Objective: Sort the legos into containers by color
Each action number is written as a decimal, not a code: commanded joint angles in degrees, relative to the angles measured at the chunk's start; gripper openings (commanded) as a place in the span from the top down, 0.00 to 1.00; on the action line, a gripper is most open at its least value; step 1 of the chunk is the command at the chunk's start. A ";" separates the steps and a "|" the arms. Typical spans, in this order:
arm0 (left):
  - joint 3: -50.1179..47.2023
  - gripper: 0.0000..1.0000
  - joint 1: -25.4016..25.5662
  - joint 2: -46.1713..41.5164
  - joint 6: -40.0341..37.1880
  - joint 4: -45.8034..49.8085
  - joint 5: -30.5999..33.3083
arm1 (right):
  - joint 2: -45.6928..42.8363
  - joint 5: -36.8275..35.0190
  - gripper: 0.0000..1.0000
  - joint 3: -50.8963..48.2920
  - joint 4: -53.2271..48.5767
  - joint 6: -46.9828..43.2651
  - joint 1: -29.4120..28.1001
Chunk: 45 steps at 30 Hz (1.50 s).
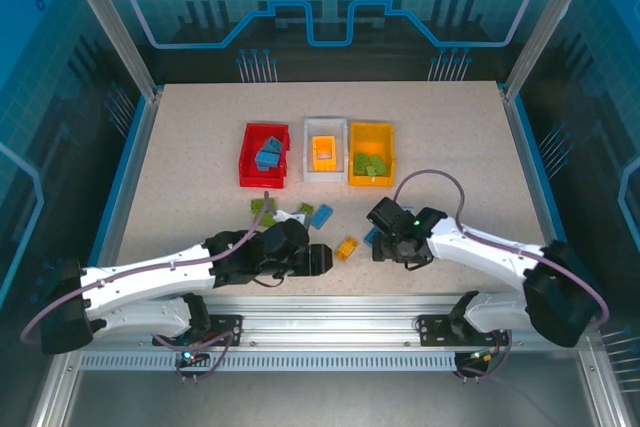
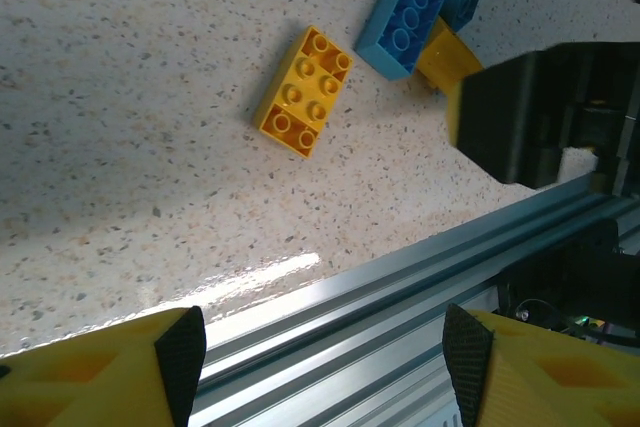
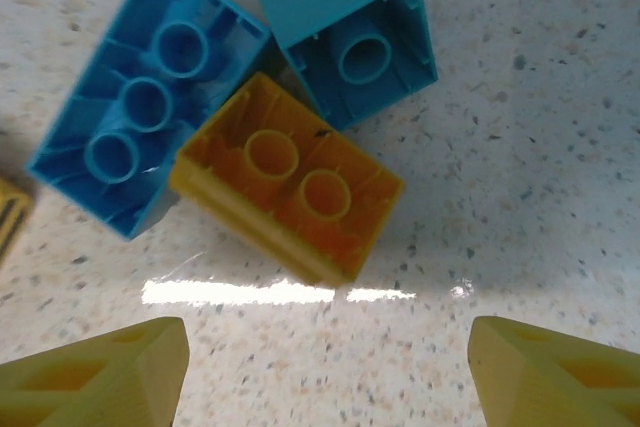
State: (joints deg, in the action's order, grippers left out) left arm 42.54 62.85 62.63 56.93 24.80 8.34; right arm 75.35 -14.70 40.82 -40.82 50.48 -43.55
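Far row: red bin (image 1: pixel 247 159) holds blue legos (image 1: pixel 267 157), white bin (image 1: pixel 310 155) yellow, yellow bin (image 1: pixel 372 137) green; I see loose legos (image 1: pixel 346 247) nearer.

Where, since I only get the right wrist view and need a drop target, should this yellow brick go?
Observer: One yellow brick already lies in the white bin. That bin stands between the red bin and the orange bin, beyond the right hand.
Operator: Is the left hand near mine?
Observer: Yes. The left hand is open beside yours, with a loose yellow brick on the table between them.
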 commanded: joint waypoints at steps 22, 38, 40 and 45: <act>0.72 0.32 1.80 -3.29 0.20 -2.55 3.88 | 18.45 -2.74 0.49 11.69 -0.53 -16.70 5.23; 7.75 0.32 -1.02 -10.39 -3.32 7.44 10.36 | 4.63 -4.86 0.68 18.80 -6.44 -9.66 -3.25; 10.00 0.31 -5.41 -10.19 -5.22 8.75 8.48 | 8.46 -4.06 0.68 25.27 -5.11 -11.31 -2.48; 16.03 0.31 -17.88 -5.25 -10.48 9.21 0.05 | 24.72 -2.64 0.68 45.18 -4.27 -14.41 0.41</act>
State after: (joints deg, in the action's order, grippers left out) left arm 55.35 49.34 54.89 51.22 31.33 12.80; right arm 92.09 -17.54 77.89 -45.84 38.02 -44.86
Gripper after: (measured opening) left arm 0.692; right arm 0.342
